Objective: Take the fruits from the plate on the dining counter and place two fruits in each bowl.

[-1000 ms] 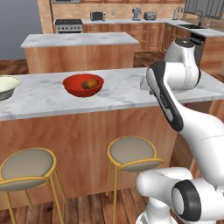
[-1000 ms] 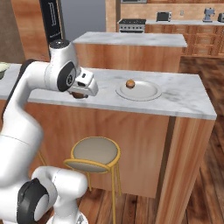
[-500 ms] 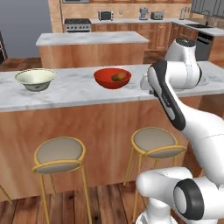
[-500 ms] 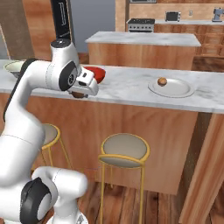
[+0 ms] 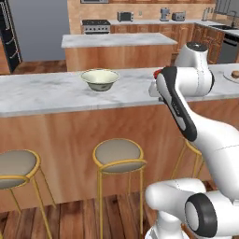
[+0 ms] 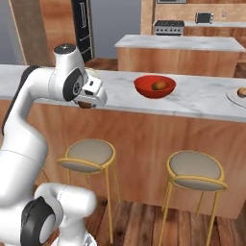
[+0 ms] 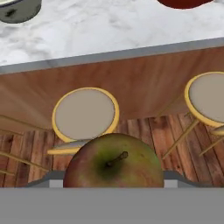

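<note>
My pincer point(image 6: 85, 104) hangs out past the front edge of the dining bench point(image 6: 202, 103), over the stools and not over the marble. It is closed partway on an apple point(image 7: 114, 162), reddish-brown with a green patch round the stem, stem toward the hand camera. In the right base view a dark sliver of the fruit shows under my white hand. The finger tips themselves show on either side of the apple in the hand view.

Red bowl point(image 6: 154, 86) stands on the bench top to my right, two fruits lying inside it, one dark greenish and one orange-brown. In the left base view the red bowl is mostly hidden behind my arm.

Cream bowl point(image 5: 100, 79) stands on the same bench to my left, well apart from the red one. I cannot tell what it holds; its inside looks pale.

Plate point(image 6: 239, 97) sits at the far right end of the bench, cut by the picture edge, with one brown fruit on it point(image 6: 241, 92).

Below my hand: a round stool point(image 7: 85, 113) with a grey seat and yellow frame, wooden floor planks beneath, a second stool point(image 7: 209, 98) to one side.

Behind the bench stands a shorter marble-topped island point(image 5: 117, 40).
</note>
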